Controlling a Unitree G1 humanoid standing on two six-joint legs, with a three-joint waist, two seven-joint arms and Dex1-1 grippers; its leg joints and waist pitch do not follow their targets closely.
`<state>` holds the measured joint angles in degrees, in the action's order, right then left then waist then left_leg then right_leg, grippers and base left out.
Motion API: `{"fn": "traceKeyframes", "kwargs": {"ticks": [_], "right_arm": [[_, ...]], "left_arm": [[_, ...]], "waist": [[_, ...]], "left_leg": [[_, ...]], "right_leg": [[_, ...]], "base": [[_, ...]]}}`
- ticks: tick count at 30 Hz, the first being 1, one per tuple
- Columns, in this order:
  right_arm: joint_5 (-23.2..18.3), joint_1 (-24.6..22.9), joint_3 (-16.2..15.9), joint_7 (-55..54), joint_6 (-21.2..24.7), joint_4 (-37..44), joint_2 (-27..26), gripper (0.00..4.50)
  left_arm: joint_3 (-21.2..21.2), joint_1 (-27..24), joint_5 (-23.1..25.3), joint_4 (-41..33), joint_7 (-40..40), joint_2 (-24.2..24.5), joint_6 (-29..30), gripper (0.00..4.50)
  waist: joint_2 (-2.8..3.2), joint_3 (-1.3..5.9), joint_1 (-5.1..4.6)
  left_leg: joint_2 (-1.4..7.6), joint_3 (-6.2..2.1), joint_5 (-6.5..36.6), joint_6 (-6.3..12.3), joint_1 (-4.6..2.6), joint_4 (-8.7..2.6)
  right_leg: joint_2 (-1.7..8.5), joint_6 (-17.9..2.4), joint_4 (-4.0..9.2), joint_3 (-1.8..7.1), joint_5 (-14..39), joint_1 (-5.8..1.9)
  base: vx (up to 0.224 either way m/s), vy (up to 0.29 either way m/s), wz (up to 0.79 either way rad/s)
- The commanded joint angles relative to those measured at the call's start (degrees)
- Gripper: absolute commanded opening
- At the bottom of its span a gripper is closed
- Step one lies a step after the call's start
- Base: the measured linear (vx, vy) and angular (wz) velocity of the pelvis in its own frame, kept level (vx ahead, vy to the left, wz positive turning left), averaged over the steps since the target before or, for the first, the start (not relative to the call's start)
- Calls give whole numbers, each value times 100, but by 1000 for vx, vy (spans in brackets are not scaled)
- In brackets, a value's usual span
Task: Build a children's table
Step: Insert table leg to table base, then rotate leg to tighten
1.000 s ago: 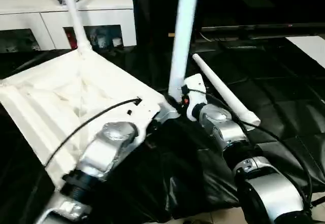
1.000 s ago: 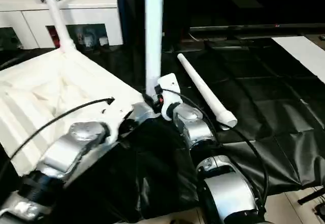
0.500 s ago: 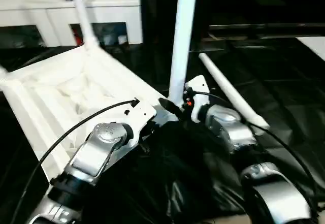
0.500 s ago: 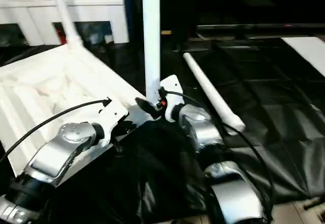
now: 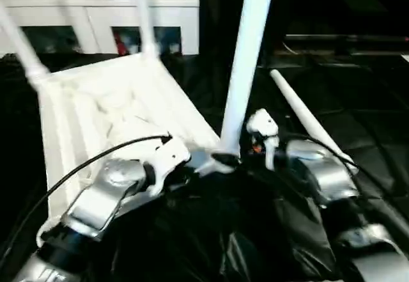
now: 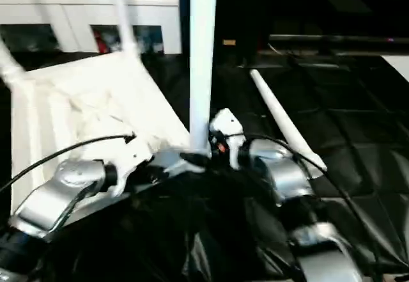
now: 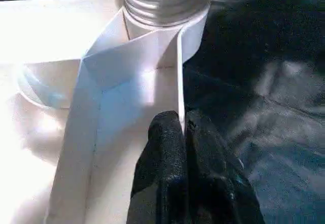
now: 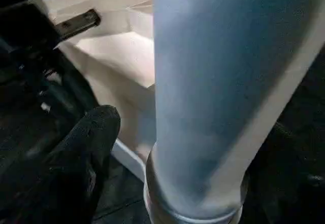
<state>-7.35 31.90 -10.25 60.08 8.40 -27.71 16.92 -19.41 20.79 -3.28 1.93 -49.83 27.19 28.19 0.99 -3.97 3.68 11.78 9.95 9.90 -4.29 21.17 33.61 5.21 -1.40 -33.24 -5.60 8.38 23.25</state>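
- Risk: left hand [image 7: 180,132] pinches only the thin rim wall of the tabletop [image 5: 96,112], near the corner socket. If that edge slips, the upturned top could shift and cock the leg [image 5: 246,71] in its thread.
- Right hand [image 8: 127,132]: fingers [image 8: 89,132] spread wide around the leg's base, one pad beside it, not clamped. Unheld, a half-seated leg may lean.
- Tabletop fills frame left, underside up on the black floor sheet [image 5: 358,135]; two more legs stand at upper left.
- Loose leg [image 5: 303,119] lies right of centre, beyond.
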Motion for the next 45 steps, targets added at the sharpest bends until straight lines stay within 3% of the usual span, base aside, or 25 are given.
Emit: {"fn": "traceKeyframes", "kwargs": {"ticks": [1, 5, 8, 9, 20, 30, 35, 38, 39, 41, 43, 44, 45], "right_arm": [[31, -143, -230, 255, 147, 85, 90, 388], [73, -207, -266, 327, 231, 178, 188, 388], [104, -234, -296, 334, 258, 216, 240, 356], [110, -236, -292, 322, 276, 220, 247, 343], [183, -196, -363, 236, 300, 123, 193, 248], [125, -325, -346, 202, 358, -100, 58, 205], [98, -391, -281, 52, 404, -207, -36, 202], [122, -406, -97, -639, 476, -539, -386, 201], [205, -322, 52, -1406, 488, -931, -732, 201], [257, -219, 145, -1881, 471, -1182, -936, 201], [248, -36, 329, -2498, 525, -1503, -1204, 200], [216, 72, 450, -2807, 555, -1663, -1344, 200], [164, 205, 599, -3141, 593, -1849, -1504, 200]], "left_arm": [[-106, 74, -157, -372, -248, 46, -300, 0], [-136, 46, -181, -393, -421, 126, -360, 0], [-132, 27, -183, -406, -501, 147, -386, 0], [-136, 23, -184, -405, -531, 152, -396, 0], [-150, -5, -176, -399, -663, 187, -463, 0], [-92, 1, -137, -326, -508, 87, -374, 0], [-17, 119, -51, -165, -183, -97, -271, 0], [94, 368, 92, 117, 394, -455, -44, 0], [156, 544, 196, 282, 828, -747, 170, 0], [190, 627, 250, 355, 1060, -910, 306, 0], [231, 733, 302, 447, 1331, -1115, 467, 0], [263, 790, 321, 497, 1486, -1230, 542, 0], [301, 857, 330, 555, 1639, -1368, 605, 0]], "waist": [[23, 422, -5], [18, 428, 1], [13, 433, -1], [43, 439, 5], [16, 449, 12], [9, 446, 2], [13, 421, -2], [20, 399, -13], [41, 366, -55], [28, 339, -121], [35, 335, -230], [50, 325, -260], [117, 289, -369]], "left_leg": [[135, -13, 1600, 159, -113, -405], [134, -8, 1500, 180, -104, -398], [130, -16, 1419, 182, -78, -396], [132, -21, 1406, 172, -86, -394], [129, -17, 1350, 170, -77, -385], [126, -19, 1413, 150, -83, -383], [123, -16, 1661, 109, -115, -390], [119, -30, 1934, 24, -149, -402], [96, -49, 2137, -54, -153, -407], [81, -69, 2387, -128, -168, -404], [47, -142, 2776, -160, -187, -379], [39, -158, 2840, -154, -174, -379], [80, -224, 3350, -158, -252, -385]], "right_leg": [[264, -1052, 349, 277, 1802, -261], [265, -1062, 342, 284, 1740, -269], [273, -1052, 329, 278, 1732, -293], [272, -1060, 327, 275, 1714, -290], [266, -1096, 308, 273, 1592, -306], [267, -1069, 314, 277, 1673, -302], [265, -996, 367, 271, 2014, -272], [263, -898, 414, 258, 2387, -249], [272, -771, 468, 229, 2804, -234], [270, -608, 522, 176, 3248, -216], [292, -174, 665, 14, 3935, -248], [285, -99, 703, -31, 3997, -259], [254, 40, 817, -245, 4026, -273]], "base": [[0, 0, 0], [0, 0, 0], [0, 0, 0], [0, 0, 0], [0, 0, 0], [0, 0, 0], [0, 0, 0], [0, 0, 0], [0, 0, 0], [-31, 3, -5], [-62, 8, -13], [-54, 18, -15], [-54, 18, -15]]}}
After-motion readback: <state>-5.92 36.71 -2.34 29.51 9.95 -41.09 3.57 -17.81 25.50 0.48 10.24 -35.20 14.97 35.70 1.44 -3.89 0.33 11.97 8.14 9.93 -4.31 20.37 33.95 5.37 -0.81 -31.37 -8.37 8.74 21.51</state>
